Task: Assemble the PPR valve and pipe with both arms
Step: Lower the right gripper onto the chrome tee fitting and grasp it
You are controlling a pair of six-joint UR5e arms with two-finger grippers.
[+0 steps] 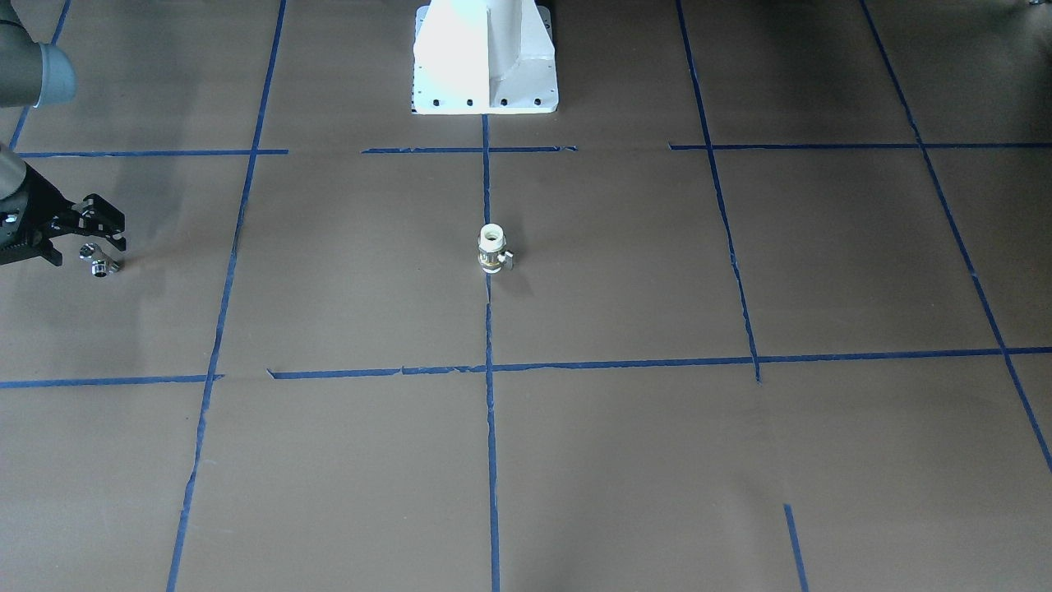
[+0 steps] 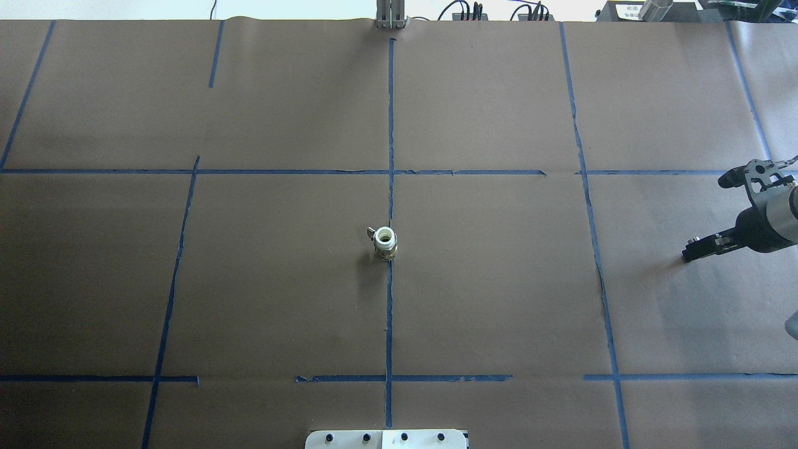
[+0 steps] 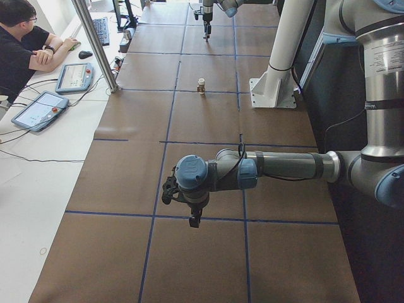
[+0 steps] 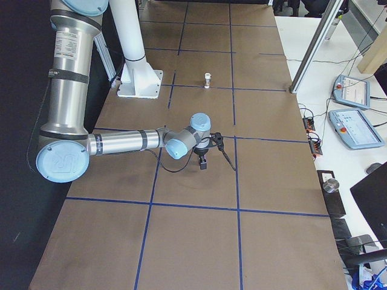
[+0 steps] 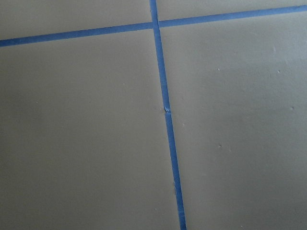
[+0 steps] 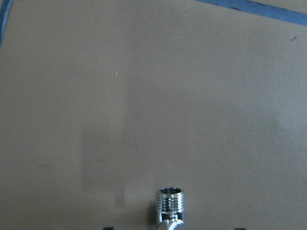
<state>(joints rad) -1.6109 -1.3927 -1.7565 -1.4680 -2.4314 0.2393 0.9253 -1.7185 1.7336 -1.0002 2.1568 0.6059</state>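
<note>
Valve (image 1: 493, 249): stands upright near the middle of the table (image 1: 657, 271), white open end up and a small lever sticking out at its side. It sits right on the line of blue tape (image 1: 488, 329) that runs out from the white base (image 1: 485, 57).
Pipe (image 1: 99, 261): shiny chrome piece just under the right claw, not yet held, near the table's end on the robot's right and well apart from the valve. In the right wrist view one threaded open end pokes out past the fingertips. It rests on the table.
Right claw (image 1: 105, 240): wide open over the pipe, jaws just starting to close, pointing down toward the table.
Right arm (image 4: 121, 143): stretched out low over the table, wrist bent downward.
Left claw (image 3: 194, 219): shows only in the side view from the robot's left, pointing down above the table. I cannot tell how far open it is, but it holds nothing.
Left arm (image 3: 284, 165): reaches out level over the table's other end, well apart from the valve.
Left wrist view: plain brown surface with two tape lines crossing.
</note>
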